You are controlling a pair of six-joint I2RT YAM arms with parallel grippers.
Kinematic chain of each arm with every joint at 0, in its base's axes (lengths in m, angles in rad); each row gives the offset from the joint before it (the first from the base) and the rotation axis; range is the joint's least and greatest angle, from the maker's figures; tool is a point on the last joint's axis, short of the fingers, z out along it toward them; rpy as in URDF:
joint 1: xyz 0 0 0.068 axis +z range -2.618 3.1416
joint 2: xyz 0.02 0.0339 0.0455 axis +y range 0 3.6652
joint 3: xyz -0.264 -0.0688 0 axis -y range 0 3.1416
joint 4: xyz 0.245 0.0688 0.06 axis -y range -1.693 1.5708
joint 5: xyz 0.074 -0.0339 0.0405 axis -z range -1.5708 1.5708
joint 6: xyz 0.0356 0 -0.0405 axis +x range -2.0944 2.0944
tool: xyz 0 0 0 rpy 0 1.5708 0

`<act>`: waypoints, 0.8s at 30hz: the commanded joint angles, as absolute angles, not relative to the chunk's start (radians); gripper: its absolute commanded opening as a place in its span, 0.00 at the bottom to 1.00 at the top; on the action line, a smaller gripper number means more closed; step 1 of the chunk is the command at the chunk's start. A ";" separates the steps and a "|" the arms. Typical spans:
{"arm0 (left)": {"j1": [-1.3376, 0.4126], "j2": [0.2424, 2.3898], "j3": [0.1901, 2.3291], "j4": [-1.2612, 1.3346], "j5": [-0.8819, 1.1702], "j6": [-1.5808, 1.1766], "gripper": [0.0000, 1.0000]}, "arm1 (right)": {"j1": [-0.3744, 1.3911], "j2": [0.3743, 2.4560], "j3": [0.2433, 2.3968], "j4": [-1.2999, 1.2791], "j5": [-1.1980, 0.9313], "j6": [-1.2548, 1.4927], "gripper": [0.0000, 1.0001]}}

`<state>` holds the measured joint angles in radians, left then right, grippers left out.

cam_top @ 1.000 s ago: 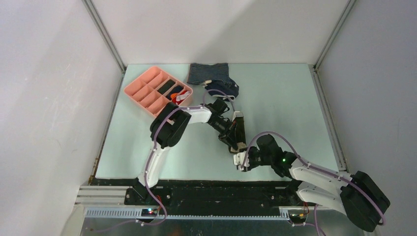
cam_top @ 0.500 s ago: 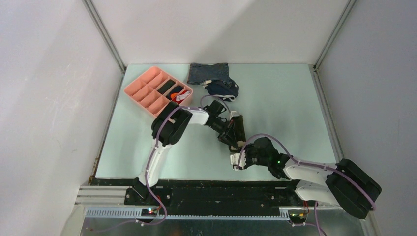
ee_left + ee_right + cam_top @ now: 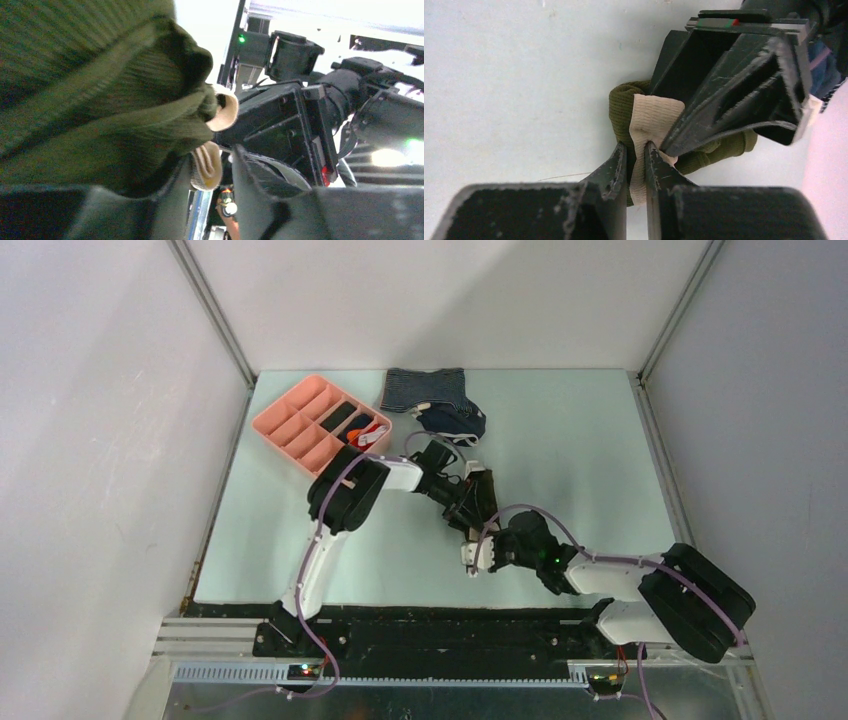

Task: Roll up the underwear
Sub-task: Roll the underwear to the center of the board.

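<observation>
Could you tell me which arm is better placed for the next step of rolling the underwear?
Probably the right: the right claw is pinched on the beige patch of the underwear, while the left claw stands open against the cloth.

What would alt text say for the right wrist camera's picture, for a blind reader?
The right gripper pinches a beige patch of the bundled olive-green underwear on a pale table. The black left gripper reaches in from the upper right, its tip against the same bundle.
</observation>
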<state>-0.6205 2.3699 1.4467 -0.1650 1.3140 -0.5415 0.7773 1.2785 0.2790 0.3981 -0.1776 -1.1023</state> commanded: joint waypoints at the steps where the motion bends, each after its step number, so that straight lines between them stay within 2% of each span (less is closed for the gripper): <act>1: -0.582 2.336 1.445 -0.330 1.179 -0.483 0.53 | 0.767 1.314 0.362 0.202 -0.275 -1.109 0.11; 4: -0.540 2.238 1.402 -0.340 1.038 -0.433 0.67 | 0.737 1.307 0.474 -0.023 -0.358 -1.116 0.09; 6: -0.503 2.144 1.370 -0.318 0.945 -0.427 0.70 | 0.723 1.310 0.554 -0.190 -0.471 -1.139 0.07; 9: -0.438 2.000 1.339 -0.315 0.806 -0.409 0.72 | 0.725 1.369 0.679 -0.423 -0.552 -1.185 0.05; 13: -0.377 1.852 1.269 -0.297 0.718 -0.393 0.72 | 0.705 1.473 0.839 -0.672 -0.613 -1.149 0.04; 17: -0.339 1.733 1.199 -0.303 0.674 -0.362 0.71 | 0.647 1.600 1.015 -0.837 -0.691 -1.068 0.04; 24: -0.330 1.518 1.047 -0.271 0.603 -0.227 0.70 | 0.573 1.768 1.138 -0.983 -0.822 -0.983 0.03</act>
